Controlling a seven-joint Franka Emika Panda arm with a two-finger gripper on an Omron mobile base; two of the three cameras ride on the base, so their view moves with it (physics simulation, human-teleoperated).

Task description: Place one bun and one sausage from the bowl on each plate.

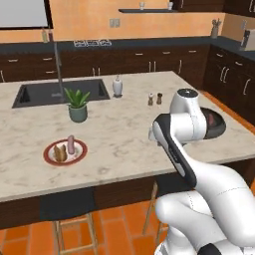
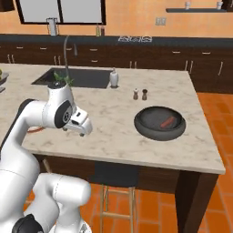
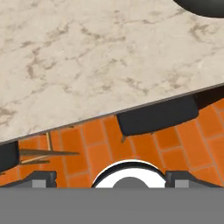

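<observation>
A: Plate (image 1: 65,152) w/ red rim sits near front-left edge of marble surface (image 1: 124,129). Already carries a bun (image 1: 60,153) and an upright sausage (image 1: 71,144), side by side. Looks served, judging by the task.

B: Dark bowl (image 2: 159,123) far over on the right end, well apart from plate. One reddish sausage (image 2: 167,121) lying inside; no bun made out in there. Probably stock for a second plate, though can't spot one.

A: Gripper (image 2: 78,123)? Parked over the surface's front edge, between plate and bowl, pointing down-ish. Reads as a transit pose, not a reach.

B: Agreed. Hand view looks past the surface edge to a dark stool seat (image 3: 158,116) and orange floor tiles. Only a sliver of bowl rim at top-right corner there.

A: Jaws state?

B: Open. Tips barely peek up at bottom of hand view, spread wide; nothing seen between them.

A: So bowl lies off to gripper's right, well apart, not under the jaws.

B: Yep. Needs a swing right and forward before any pick from bowl.
</observation>
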